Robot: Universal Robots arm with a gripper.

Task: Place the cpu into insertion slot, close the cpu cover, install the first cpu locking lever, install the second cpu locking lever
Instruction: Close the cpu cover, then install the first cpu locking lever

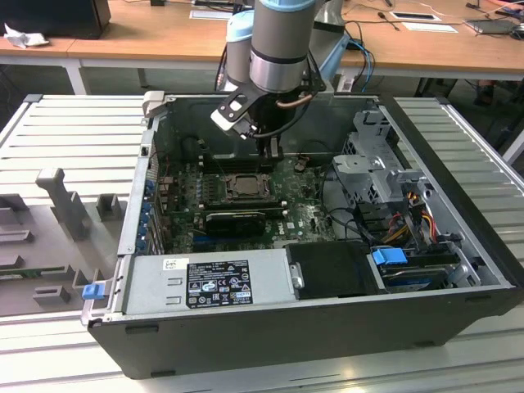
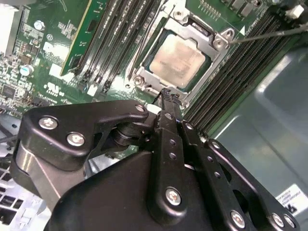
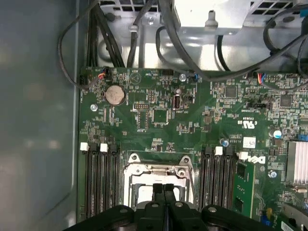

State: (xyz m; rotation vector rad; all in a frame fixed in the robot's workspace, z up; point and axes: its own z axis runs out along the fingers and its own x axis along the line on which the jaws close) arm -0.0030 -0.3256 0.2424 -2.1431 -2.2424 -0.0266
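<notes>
You have the tool (image 1: 271, 155) hanging from the arm (image 1: 282, 41) in the upper centre of the exterior view; it reaches down into the open computer case (image 1: 246, 332), which lies on the ribbed grey tabletop (image 1: 74, 131). The tool's tip is low over the green motherboard (image 1: 303, 217), just up and toward the exterior view's right of the insertion slot (image 1: 243, 187), which sits near the middle of the frame. The grey power supply (image 1: 213, 282) fills the case's lower left part.

In both wrist views your tool's two black fingers (image 3: 158, 190) are pressed flat against each other with nothing between them; the tool is closed and empty.

In the second wrist view the cpu (image 2: 179, 60) lies flat in the slot, pale metal top up. The cpu cover (image 2: 204, 30) lies down around it, and the chip shows through its square window. The fingertips are close to one edge of the cover; you cannot tell from here whether they touch it. A thin lever rod (image 2: 269, 34) runs out from one corner of the cover over the black memory slots (image 2: 240, 62); whether it is latched is not clear. More memory slots flank the other side of the socket.
</notes>
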